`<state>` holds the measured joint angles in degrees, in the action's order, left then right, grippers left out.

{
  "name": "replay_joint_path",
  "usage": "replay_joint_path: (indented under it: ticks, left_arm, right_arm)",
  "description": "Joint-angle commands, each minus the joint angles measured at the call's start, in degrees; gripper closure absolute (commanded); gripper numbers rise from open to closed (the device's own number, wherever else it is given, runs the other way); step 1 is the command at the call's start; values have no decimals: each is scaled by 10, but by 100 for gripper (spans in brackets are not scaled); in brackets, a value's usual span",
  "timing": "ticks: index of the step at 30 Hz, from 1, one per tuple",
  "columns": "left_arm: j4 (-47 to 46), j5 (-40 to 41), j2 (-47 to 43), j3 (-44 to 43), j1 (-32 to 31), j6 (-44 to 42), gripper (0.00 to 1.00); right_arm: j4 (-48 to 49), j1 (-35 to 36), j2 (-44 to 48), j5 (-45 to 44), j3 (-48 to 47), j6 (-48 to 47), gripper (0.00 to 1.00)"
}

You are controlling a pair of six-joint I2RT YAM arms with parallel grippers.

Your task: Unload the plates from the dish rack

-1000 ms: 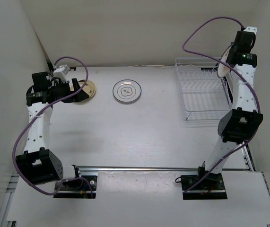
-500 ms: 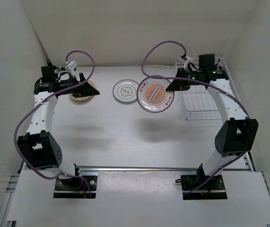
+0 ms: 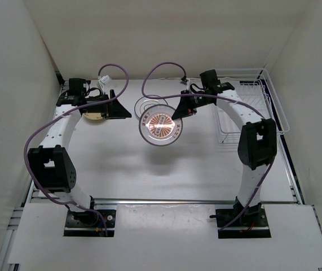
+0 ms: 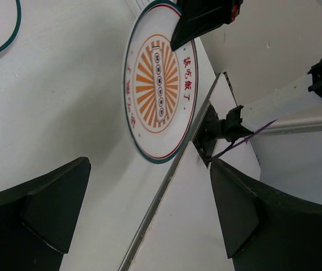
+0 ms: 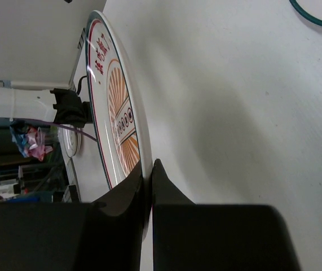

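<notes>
Orange sunburst plate (image 3: 162, 125) hangs pinched in my right gripper (image 3: 180, 110) over the bench (image 3: 149, 169), where the cream plate (image 3: 95, 116) and white plate (image 3: 144, 105) lie; my left gripper (image 3: 115, 103) is spread, and I see no plates in the dish rack (image 3: 273, 107).

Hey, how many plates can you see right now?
3. The sunburst plate hangs in the right pincer over the table; the white plate lies partly hidden behind it; the cream plate lies by the left pincer. None shows in the rack.
</notes>
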<state>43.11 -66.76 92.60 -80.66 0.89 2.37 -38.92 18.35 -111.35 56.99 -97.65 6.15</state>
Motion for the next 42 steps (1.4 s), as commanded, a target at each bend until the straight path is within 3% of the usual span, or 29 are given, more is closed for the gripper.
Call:
replay_joint_path:
  ticks: [1, 6, 14, 16, 17, 19, 20, 22, 23, 27, 28, 29, 31, 35, 38, 42]
  left_arm:
    - [-4, -26, 2, -22, -3, -12, 1]
    - [-4, -4, 21, -22, -27, -12, 1]
    - [-4, 28, 58, -34, -69, -23, 1]
    - [-4, 28, 72, -34, -69, -23, 7]
    - [-4, 28, 72, -41, -75, -23, 14]
    - [-4, 28, 83, -46, -75, -23, 39]
    - [-4, 36, 83, -51, -81, -23, 65]
    - [-4, 44, 88, -57, -81, -23, 83]
    - [-4, 44, 88, -57, -81, -18, 90]
    - [-4, 38, 94, -63, -81, -18, 90]
    - [-4, 38, 94, -63, -81, -18, 90]
    - [-4, 38, 99, -63, -81, -12, 90]
    - [-16, 70, 99, -69, -81, 7, 90]
    - [-22, 105, 122, -96, -81, 26, 90]
    - [-27, 117, 159, -126, -81, 40, 90]
    - [-27, 129, 208, -180, -81, 58, 90]
  right_arm:
    - [27, 15, -22, 51, -63, 22, 100]
    - [38, 27, -62, 56, -119, 33, 100]
    - [55, 27, -77, 68, -131, 55, 100]
    - [61, 27, -77, 68, -136, 61, 100]
    - [61, 27, -83, 68, -136, 61, 100]
    - [61, 27, -83, 68, -136, 61, 100]
    - [61, 27, -83, 68, -136, 61, 100]
    - [67, 27, -88, 68, -136, 66, 100]
    - [67, 27, -88, 68, -136, 66, 100]
    - [67, 27, -88, 58, -136, 66, 100]
    - [54, 27, -83, 44, -142, 66, 94]
    - [42, 27, -83, 24, -142, 55, 82]
    - [20, 27, -61, -55, -148, 25, 39]
    - [2, -17, -15, -139, -135, 8, 25]
    - [-11, -37, 42, -251, -123, -33, 15]
    - [-16, -53, 99, -375, -118, -104, 10]
